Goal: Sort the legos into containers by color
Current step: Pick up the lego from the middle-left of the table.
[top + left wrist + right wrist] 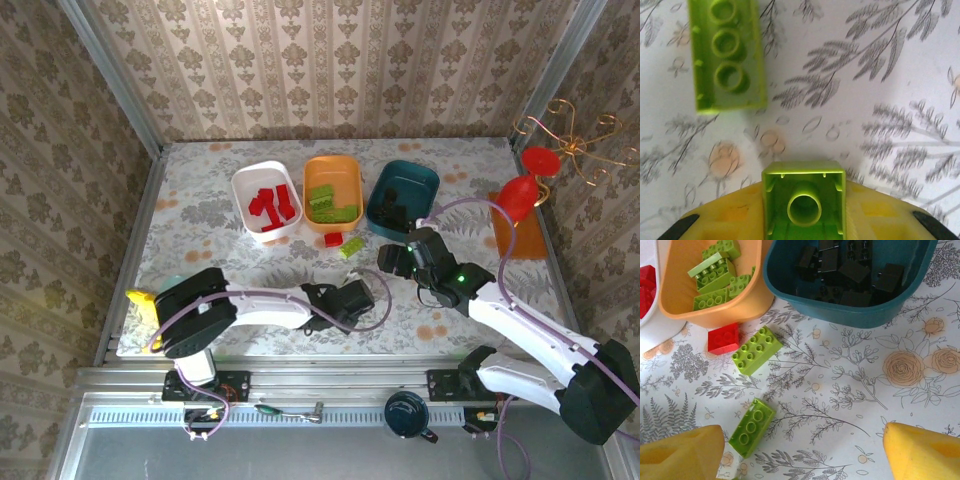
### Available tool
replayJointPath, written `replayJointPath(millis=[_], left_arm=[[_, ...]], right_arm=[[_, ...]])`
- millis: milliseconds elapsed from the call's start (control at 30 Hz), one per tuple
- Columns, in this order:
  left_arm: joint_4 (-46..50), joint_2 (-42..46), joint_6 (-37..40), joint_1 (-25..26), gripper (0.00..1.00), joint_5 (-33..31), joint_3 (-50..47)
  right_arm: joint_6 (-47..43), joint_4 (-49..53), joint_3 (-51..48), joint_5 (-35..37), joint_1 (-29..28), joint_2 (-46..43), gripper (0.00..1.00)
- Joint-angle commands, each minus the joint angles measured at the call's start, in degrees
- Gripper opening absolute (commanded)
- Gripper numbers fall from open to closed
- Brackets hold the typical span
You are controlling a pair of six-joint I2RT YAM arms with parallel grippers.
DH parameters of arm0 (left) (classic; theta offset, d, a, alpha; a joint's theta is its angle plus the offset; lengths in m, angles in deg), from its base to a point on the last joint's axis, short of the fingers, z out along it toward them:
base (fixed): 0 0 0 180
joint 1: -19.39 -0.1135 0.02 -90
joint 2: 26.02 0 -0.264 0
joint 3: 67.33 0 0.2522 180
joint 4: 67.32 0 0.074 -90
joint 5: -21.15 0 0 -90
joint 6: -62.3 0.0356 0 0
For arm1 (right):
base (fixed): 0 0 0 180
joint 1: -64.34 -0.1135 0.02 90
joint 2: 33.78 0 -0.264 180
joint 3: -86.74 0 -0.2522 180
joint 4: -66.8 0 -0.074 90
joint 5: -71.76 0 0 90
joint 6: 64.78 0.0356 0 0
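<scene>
Floral table (200,215), lego (804,200) in left hand (352,298)

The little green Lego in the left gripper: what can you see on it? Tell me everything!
The small, squarish lime-green plastic brick looks glossy. Its hollow underside faces the left wrist camera: thin walls and one round tube in the middle, studs turned away. The left gripper is shut on it, a yellow pad on each side. The flower-printed table cover lies beyond it; whether they touch I cannot tell. A longer lime-green brick lies apart from it.
</scene>
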Motion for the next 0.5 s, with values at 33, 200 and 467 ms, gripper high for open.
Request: replayJointPath(millis=[33, 200, 467], left_arm=[[-0.83, 8.32, -2.98, 0.28, 0.28, -1.34, -4.09], [1.65, 17.20, -1.85, -2.62, 0.27, -2.47, -5.99], [-4.14, 24.24, 2.28, -18.72, 0.28, 8.42, -4.66]], right_arm=[[1.21, 0.22, -1.19, 1.42, 0.04, -0.58, 0.84], [1.66, -1.23, -2.38, 0.38, 0.03, -0.01, 0.84], [2.62, -3.89, -3.53, -1.89, -0.21, 3.30, 0.84]])
